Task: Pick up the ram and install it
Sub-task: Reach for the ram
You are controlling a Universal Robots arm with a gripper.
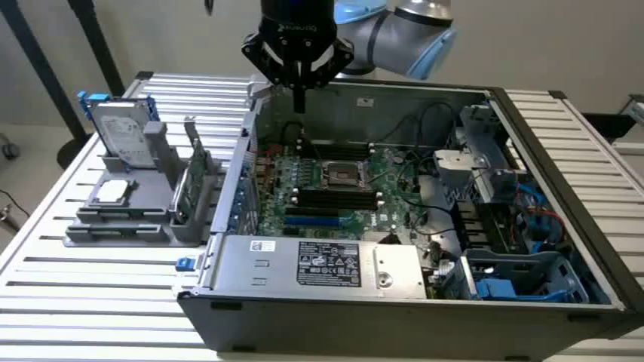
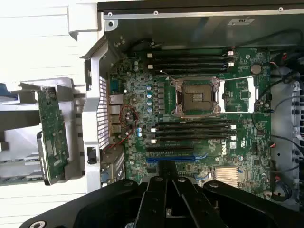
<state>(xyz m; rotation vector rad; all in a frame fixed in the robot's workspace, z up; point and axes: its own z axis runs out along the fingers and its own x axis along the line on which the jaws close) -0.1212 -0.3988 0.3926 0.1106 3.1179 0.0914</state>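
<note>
Hovering over the back edge of the open computer case (image 1: 302,302), the gripper (image 1: 299,105) (image 2: 166,168) has its fingers pressed together, and nothing shows between them. Below it lies the motherboard (image 1: 394,170) (image 2: 247,152), whose black memory slots (image 1: 332,200) (image 2: 194,130) look bare. The ram (image 1: 197,188) (image 2: 53,137), as best I can judge from this angle, is the green board standing upright in the gray rack (image 1: 121,226) just beside the case, on the exterior view's left and well apart from the gripper. A hard drive (image 1: 121,132) in a blue frame stands in the same rack on the slatted table (image 1: 101,302).
</note>
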